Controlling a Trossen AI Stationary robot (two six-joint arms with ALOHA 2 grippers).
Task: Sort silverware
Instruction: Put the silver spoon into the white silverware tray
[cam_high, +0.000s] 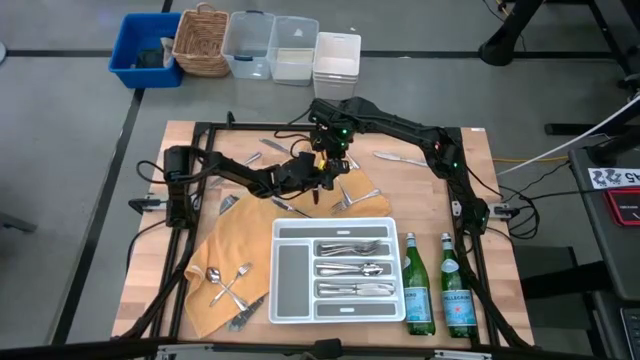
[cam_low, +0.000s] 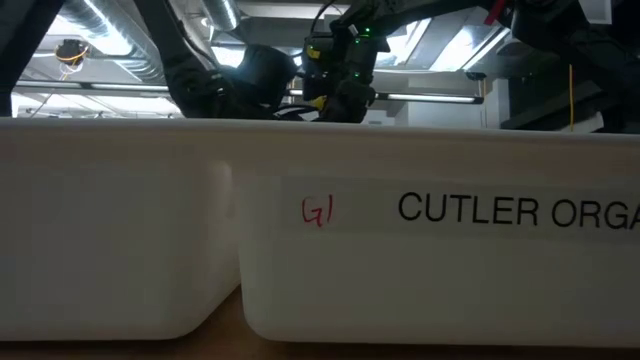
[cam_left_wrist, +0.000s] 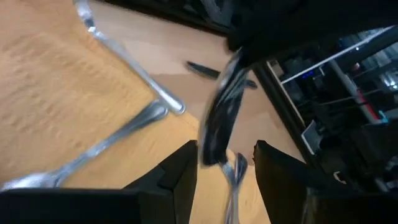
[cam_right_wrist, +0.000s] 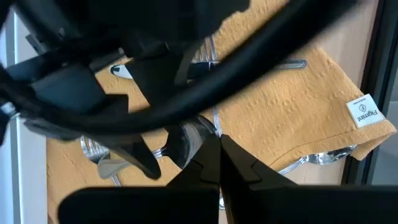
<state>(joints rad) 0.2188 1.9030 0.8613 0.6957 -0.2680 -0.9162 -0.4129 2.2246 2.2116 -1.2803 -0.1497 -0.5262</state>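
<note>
My right gripper (cam_high: 330, 160) points down over the table's middle, above the orange cloth (cam_high: 230, 250), and is shut on a slim shiny piece of silverware (cam_left_wrist: 221, 118); its kind I cannot tell. My left gripper (cam_left_wrist: 225, 171) reaches in from the left, open, its fingers on either side of that piece's lower end. More silverware lies crossed on the cloth (cam_left_wrist: 124, 93), on the cloth's near left corner (cam_high: 225, 282), on the bare wood (cam_high: 400, 158) and in the white divided tray (cam_high: 283, 300). The tray's wall (cam_low: 400, 250) fills the low view. My right gripper pinches the piece's upper end (cam_right_wrist: 186, 142) between its two shut fingers, from above and pointing steeply down. The piece hangs below them, slightly tilted, clear of the cloth. My left gripper: the piece's lower end (cam_left_wrist: 211, 155) hangs close beside one finger (cam_left_wrist: 186, 171); whether they touch I cannot tell.
Two green glass bottles (cam_high: 418, 285) (cam_high: 458, 290) stand right of the tray at the near edge. Bins and a wicker basket (cam_high: 203, 40) sit beyond the far edge. The two arms cross closely over the table's middle.
</note>
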